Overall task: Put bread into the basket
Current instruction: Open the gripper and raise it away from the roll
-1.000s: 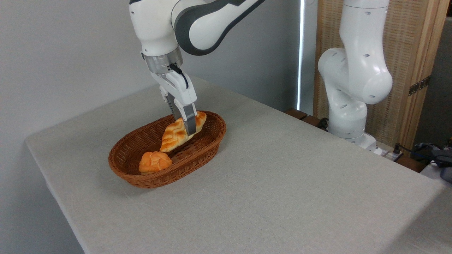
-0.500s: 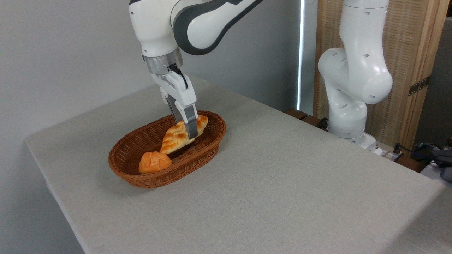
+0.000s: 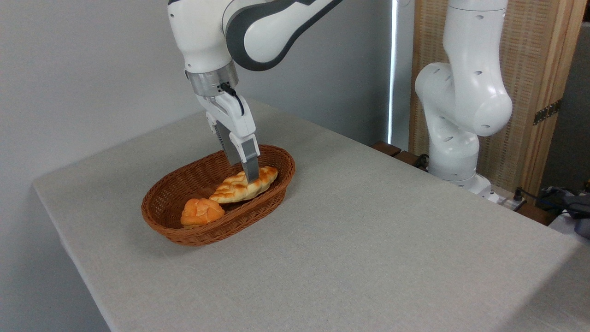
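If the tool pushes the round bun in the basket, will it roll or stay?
The bun looks rounded and lumpy, so it may wobble, not roll far. The basket wall and the loaf beside it would probably stop it. It seems light.

Grey cloth-covered table (image 3: 368, 240), oval brown wicker basket (image 3: 193, 233) resting on its left part

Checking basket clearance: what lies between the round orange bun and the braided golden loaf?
Nothing that the fixed camera shows: the round orange bun and the braided golden loaf nearly meet inside the oval brown wicker basket.
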`<action>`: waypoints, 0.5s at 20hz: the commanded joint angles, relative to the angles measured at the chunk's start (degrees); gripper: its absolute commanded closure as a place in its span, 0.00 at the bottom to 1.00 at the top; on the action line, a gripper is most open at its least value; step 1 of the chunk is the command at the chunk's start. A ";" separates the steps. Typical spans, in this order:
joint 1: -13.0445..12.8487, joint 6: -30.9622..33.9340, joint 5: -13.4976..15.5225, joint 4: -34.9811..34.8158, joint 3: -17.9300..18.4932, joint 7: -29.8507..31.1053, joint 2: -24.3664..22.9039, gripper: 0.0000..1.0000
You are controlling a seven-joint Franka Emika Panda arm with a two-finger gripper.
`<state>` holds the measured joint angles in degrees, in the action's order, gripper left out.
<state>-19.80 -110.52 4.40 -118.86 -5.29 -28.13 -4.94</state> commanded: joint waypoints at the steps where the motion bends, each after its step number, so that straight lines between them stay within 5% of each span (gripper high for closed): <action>1: 0.29 0.66 -0.71 2.83 0.37 0.71 -1.48 0.00; 3: 0.46 0.92 -1.06 6.08 0.89 0.27 -1.83 0.00; 6: 0.55 7.92 -6.23 11.09 3.79 -0.43 -2.79 0.00; 10: 0.55 17.08 -6.51 18.65 9.41 -0.78 -3.06 0.00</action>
<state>-18.95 -99.10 -1.36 -105.53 -0.11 -28.16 -8.18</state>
